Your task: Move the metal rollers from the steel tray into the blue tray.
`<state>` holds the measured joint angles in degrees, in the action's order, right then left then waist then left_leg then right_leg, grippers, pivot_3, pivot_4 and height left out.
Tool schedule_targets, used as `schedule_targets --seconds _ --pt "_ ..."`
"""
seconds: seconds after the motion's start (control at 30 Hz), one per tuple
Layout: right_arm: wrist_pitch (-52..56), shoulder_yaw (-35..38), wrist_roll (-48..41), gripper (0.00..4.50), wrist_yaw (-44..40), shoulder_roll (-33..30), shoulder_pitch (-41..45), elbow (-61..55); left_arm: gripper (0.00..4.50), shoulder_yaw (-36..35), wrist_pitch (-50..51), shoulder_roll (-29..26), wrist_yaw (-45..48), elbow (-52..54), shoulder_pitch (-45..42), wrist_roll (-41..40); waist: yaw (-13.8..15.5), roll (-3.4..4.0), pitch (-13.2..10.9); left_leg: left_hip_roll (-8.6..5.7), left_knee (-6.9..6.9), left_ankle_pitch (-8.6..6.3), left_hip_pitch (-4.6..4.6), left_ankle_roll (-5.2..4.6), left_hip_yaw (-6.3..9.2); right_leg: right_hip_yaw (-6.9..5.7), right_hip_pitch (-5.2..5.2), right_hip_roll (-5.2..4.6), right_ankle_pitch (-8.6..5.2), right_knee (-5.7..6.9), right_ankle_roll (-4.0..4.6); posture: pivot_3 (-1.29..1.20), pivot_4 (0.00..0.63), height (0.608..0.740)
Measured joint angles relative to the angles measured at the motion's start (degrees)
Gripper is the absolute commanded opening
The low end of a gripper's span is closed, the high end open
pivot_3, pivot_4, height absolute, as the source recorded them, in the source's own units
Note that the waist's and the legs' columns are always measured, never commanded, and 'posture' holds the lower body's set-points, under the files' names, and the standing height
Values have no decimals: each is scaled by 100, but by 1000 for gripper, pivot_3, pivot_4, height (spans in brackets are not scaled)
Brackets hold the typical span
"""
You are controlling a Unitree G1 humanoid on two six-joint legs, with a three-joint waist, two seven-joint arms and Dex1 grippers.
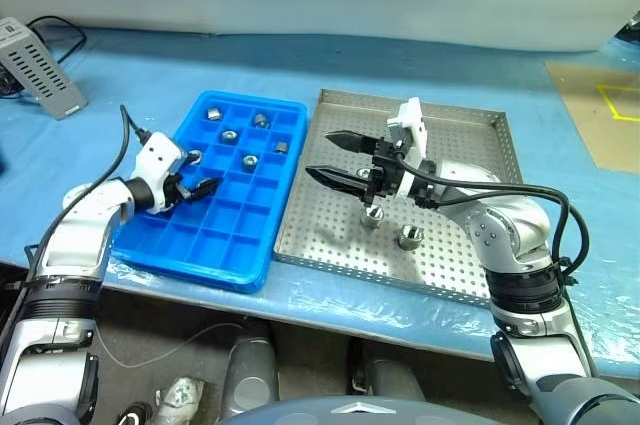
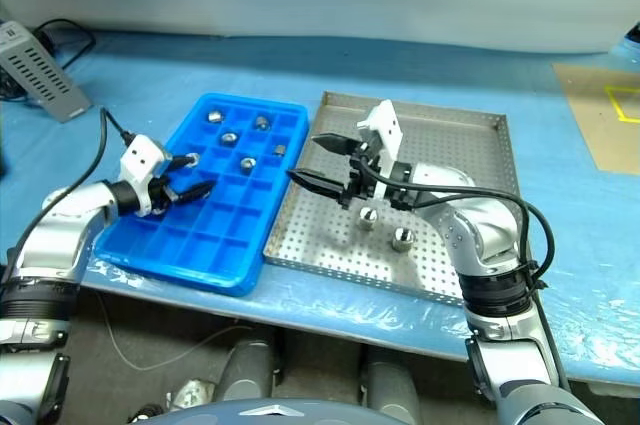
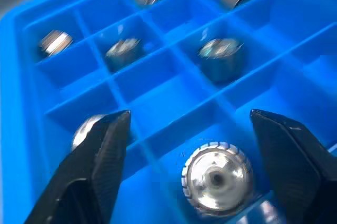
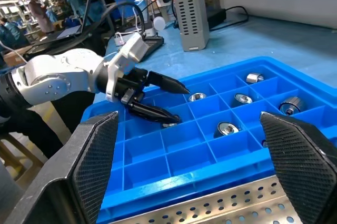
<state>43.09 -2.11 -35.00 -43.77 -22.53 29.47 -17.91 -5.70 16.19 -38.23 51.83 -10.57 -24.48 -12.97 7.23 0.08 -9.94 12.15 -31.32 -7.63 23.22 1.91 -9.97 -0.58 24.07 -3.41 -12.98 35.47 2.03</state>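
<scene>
The blue tray lies left of the steel tray. Several metal rollers sit in the blue tray's far compartments, such as one roller. At least three rollers stand on the steel tray's perforated floor. My left gripper is over the blue tray's left side, open. A roller rests in a compartment between its fingers, with a gap on each side. My right gripper hovers open and empty over the steel tray's left edge, pointing toward the blue tray.
A grey power adapter with cables sits at the far left of the blue-covered table. A brown board with yellow tape lies at the far right. The trays sit close to the table's front edge.
</scene>
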Motion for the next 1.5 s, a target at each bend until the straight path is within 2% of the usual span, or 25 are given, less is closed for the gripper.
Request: schedule_targets --seconds 0.13,0.27,0.37,0.5,0.67,0.87,1.13,1.3,1.5 --pt "66 123 -74 4500 241 7 -67 -103 3812 158 491 21 475 557 -881 -505 -40 -1 0 -8 -3 5 -12 8 -1 9 -1 -3 0 14 0 -106 150 740" --pt "-44 153 50 4500 465 16 -302 -76 3812 980 651 425 1048 659 -1364 -566 -149 8 6 -14 1 6 -11 8 -3 16 0 -3 0 11 -1 -172 150 740" --pt "-183 204 183 4500 532 -93 -911 -47 3812 1766 357 800 1364 284 -1542 -231 -212 6 6 -14 0 4 -5 3 -3 17 2 0 1 4 -3 -223 150 740" --pt "-466 355 418 4500 540 -379 -1916 53 3812 2328 -195 1270 1553 -689 -1877 308 -336 6 6 -15 1 1 -3 -2 -3 17 1 3 4 -5 -9 -322 150 740" --pt "-516 777 395 4500 693 -473 -2843 -139 3812 2519 -367 1705 1869 -1346 -2146 422 -521 5 5 -20 -13 -12 -5 -25 -8 33 -4 2 7 -15 -13 -402 150 740" --pt "-522 1701 -124 4500 1176 -335 -2558 -547 3812 2712 -765 2084 2002 -2064 -2250 703 -743 5 6 -22 -44 -28 -16 -52 -10 48 -23 2 15 -13 -23 -474 150 740" --pt "-717 1424 35 4500 1177 -254 -3289 -644 3812 2796 -1472 2548 1825 -3343 -2633 1255 -822 5 7 -27 -75 -68 -2 -116 -11 47 -57 -5 22 -73 -33 -522 150 740" --pt "-876 1322 82 4500 1255 -189 -3465 -866 3812 2765 -1825 2880 1596 -4014 -2767 1437 -844 5 7 -31 -88 -79 -11 -132 -14 48 -77 -14 22 -80 -34 -536 150 740" --pt "-962 1229 221 4500 1269 -209 -3522 -878 3812 2748 -1994 2997 1614 -4172 -2806 1560 -845 5 7 -36 -92 -79 -15 -132 -14 46 -83 -24 22 -78 -36 -533 150 740"
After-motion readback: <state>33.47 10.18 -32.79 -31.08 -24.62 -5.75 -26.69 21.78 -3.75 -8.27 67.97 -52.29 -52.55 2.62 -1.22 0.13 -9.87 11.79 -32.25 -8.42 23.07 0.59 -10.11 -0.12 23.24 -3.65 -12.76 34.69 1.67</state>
